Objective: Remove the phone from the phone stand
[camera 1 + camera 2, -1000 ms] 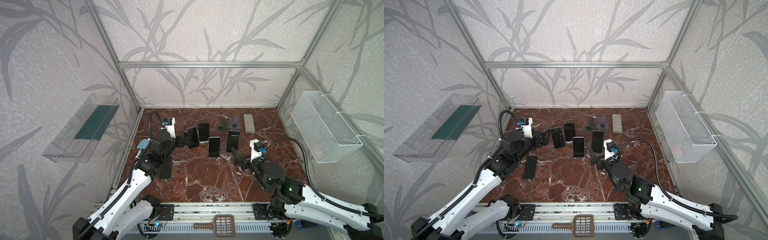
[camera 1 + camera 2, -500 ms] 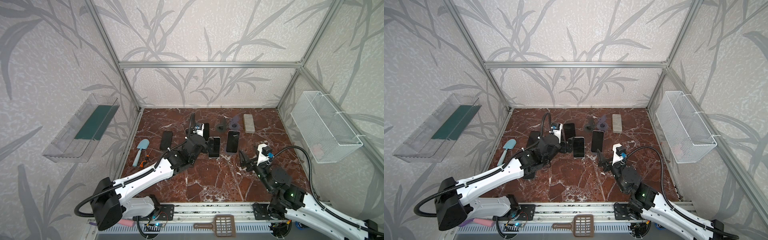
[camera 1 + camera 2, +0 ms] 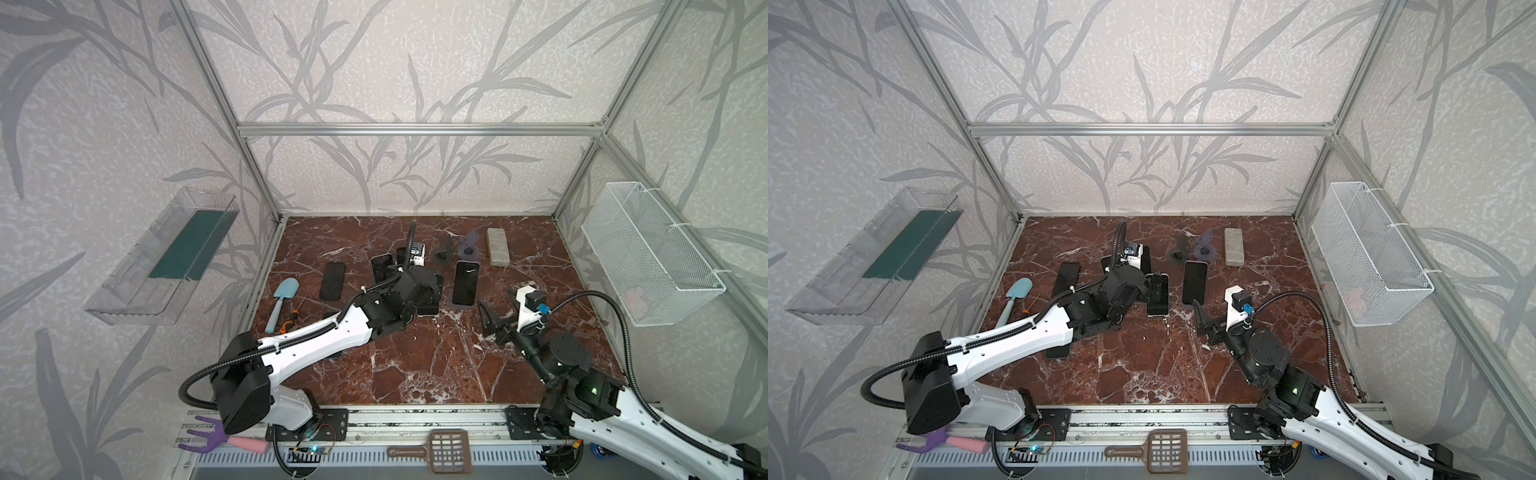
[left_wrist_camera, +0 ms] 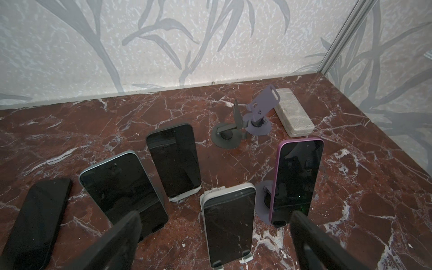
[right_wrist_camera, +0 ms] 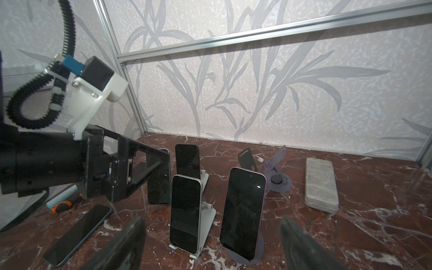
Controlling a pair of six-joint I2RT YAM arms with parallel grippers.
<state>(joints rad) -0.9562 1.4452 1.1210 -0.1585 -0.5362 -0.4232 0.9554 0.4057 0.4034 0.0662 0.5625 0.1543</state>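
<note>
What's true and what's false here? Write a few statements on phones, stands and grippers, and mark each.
1. The left gripper has its fingers apart and holds nothing. True.
2. The purple-edged phone lies flat on the table. False: it leans upright on a round purple stand.
3. The grey stand and the lilac stand at the back hold no phone. True.
4. The right gripper is shut on a phone. False: its fingers are apart and empty.
5. The grey block sits in the wire basket. False: it lies on the table beside the lilac stand.
</note>
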